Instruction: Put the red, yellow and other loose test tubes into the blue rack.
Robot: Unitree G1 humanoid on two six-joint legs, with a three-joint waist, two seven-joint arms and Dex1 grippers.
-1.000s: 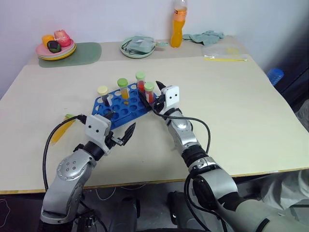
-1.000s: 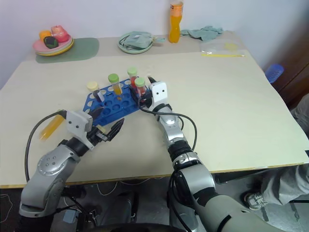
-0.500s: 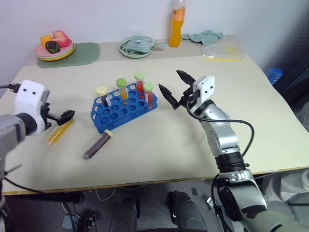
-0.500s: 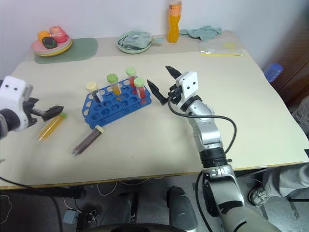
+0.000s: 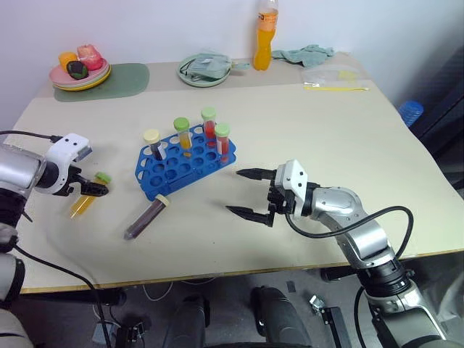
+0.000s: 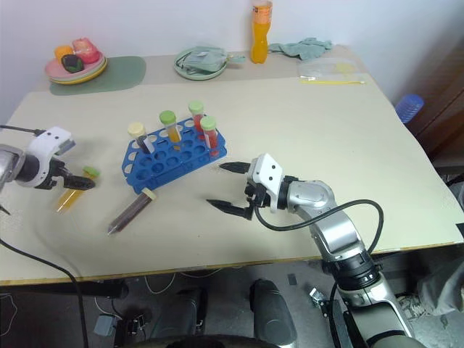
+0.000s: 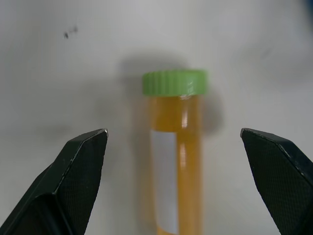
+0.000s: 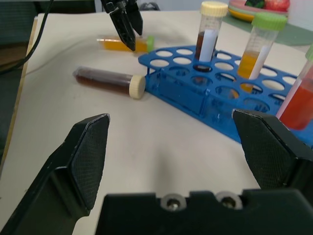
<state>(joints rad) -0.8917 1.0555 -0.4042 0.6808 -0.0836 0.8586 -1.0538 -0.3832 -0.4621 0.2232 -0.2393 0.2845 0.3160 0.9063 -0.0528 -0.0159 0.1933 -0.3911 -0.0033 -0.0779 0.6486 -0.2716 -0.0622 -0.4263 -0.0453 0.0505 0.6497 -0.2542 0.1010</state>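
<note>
Left eye view: we count four capped plastic tubes (image 5: 181,134) upright in the perforated blue rack (image 5: 181,165), worktop centre; two loose tubes (image 5: 148,216) at its eight o'clock. Both jaws wide, empty.

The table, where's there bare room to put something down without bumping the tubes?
Bare patches: the table's wide stretch right of the blue rack, and the strip between rack and green plate. Crowded: left of the rack, with the dark tube, orange tube and left gripper.
</note>
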